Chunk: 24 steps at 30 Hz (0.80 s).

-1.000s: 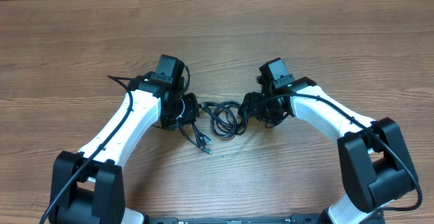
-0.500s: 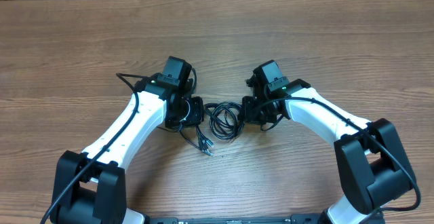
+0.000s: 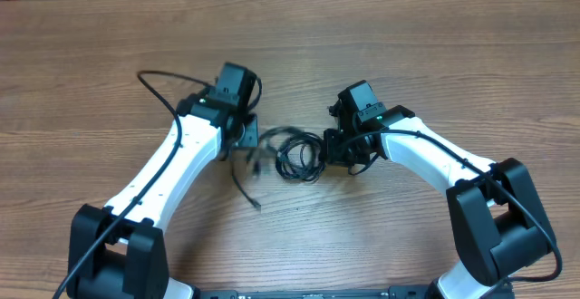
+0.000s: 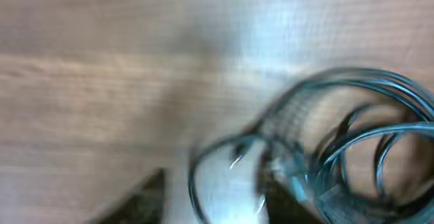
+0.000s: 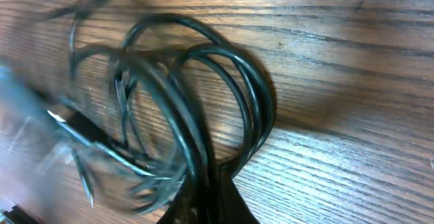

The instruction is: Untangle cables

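Although the overhead view smears part of the scene, the layout reads well enough. The cables [image 3: 294, 154] lie as a small coil near the middle of the table [image 3: 408, 45]. The left gripper [image 3: 248, 139] sits just at the coil's 9 o'clock, and the right gripper [image 3: 333, 147] touches it at 3 o'clock. One loose strand (blurred, its end hard to make out) runs from the left gripper toward 6 o'clock.

The risk, as I judge it, is that if the grippers draw apart while the loops overlap like this, the coil could cinch into a knot. The strands in the right jaws could also slip from a shallow pinch. The left arm's own thicker wire [image 3: 154, 86], arcing out at 10 o'clock, might snag too.

Both arms reach in from 6 o'clock, elbows bowed outward and wrists turned in to face each other across the coil. The left jaws are opening, not pinched on the strand.

The left wrist view is heavily blurred — loops of the cables [image 4: 369, 132] show, at 3 to 4 o'clock over wood grain. Two blurred, parted fingertips can be made out at the bottom edge.

In the right wrist view the cables [image 5: 203, 88] fan out as overlapping loops from 6 o'clock, where the strands gather into a dark mass. The right jaws look clamped on them there.
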Tool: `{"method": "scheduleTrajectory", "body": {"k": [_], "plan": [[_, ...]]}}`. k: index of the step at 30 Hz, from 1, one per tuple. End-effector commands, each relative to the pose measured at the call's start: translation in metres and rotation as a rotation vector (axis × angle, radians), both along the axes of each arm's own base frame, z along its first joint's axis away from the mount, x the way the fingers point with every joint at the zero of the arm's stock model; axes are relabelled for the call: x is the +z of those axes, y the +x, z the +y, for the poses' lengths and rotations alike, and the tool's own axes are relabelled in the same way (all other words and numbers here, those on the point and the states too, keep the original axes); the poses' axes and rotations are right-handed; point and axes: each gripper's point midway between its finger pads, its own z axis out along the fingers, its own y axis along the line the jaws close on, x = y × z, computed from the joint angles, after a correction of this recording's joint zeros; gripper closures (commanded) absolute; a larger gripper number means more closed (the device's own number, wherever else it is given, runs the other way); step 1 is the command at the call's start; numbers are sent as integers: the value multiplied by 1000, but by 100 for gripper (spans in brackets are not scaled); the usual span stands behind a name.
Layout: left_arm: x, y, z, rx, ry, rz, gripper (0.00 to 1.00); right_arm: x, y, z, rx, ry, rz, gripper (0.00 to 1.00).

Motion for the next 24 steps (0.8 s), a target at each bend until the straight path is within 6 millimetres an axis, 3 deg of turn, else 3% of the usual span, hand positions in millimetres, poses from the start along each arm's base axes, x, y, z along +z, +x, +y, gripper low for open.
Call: {"method": "scheduleTrajectory", "body": {"k": [1,4,6,9,12,16,20,24], "plan": [[21,15,-6,-8,-17,-75,39,-4,-1,-3,-3,-12,4,96],[18,4,-32,-63,-158,-15,44,-4,-1,-2,-3,-11,3,96],[20,-8,-61,-132,-284,32,49,-4,-1,-2,-3,-11,3,96],[18,-16,-80,-213,-296,40,53,-4,-1,-3,-4,-12,5,96],[11,-23,-98,-260,-307,63,56,-12,-1,-20,-139,-106,52,96],[-7,-35,-125,-330,-313,112,60,-18,-5,-40,-304,-204,107,96],[-33,-47,-162,-440,-345,152,62,-19,-5,-41,-313,-211,110,96],[-46,-51,-184,-505,-356,150,62,-18,-5,-41,-313,-211,110,96]]}}
